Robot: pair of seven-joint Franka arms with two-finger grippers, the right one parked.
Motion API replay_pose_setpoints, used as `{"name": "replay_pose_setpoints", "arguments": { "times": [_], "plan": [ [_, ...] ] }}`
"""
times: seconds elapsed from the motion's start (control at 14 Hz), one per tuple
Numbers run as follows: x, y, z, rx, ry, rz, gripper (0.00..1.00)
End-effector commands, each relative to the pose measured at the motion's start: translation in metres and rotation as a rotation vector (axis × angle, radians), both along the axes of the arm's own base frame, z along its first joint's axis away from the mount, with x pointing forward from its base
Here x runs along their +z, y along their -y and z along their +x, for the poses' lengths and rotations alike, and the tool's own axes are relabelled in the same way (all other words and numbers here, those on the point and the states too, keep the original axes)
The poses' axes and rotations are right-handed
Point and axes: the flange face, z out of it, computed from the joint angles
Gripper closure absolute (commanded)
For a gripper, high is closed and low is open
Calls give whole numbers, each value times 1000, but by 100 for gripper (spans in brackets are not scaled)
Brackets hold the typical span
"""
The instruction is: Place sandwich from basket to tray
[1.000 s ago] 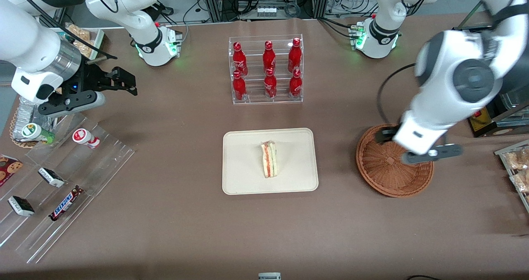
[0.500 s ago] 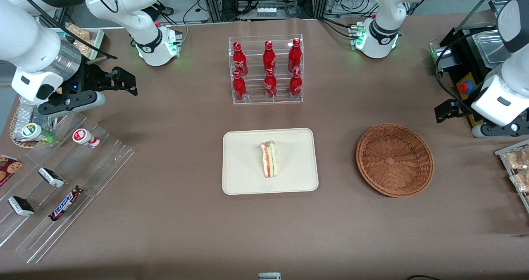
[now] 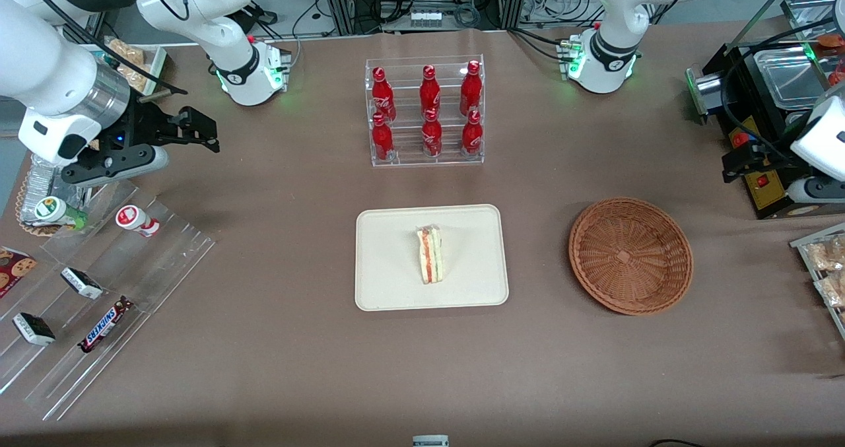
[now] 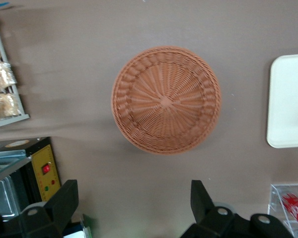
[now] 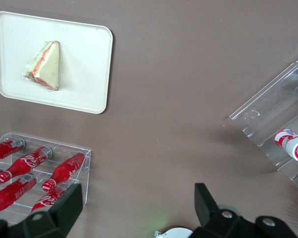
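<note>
**Sandwich on the tray, arm pulls away**

The claw was over the round brown wicker basket a second ago. Now it hangs open and empty, high near the counter's working-arm edge. The basket is empty. The small white bread sandwich lies mid-way on the flat cream tray, so the job looks done. Its long side runs from the counter's front edge to its back edge.

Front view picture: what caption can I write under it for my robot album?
Sandwich resting on the tray, basket empty, open gripper pulled away toward the working arm's end.
</note>
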Motion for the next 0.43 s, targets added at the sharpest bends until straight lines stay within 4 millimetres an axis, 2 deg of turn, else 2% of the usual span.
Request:
{"name": "replay_pose_setpoints", "arguments": {
  "times": [0.0, 0.14, 0.36],
  "plan": [
    [8, 5, 11, 1, -2, -41, 0],
    [11, 5, 10, 21, 3, -117, 0],
    [7, 6, 9, 20, -8, -114, 0]
  ]
}}
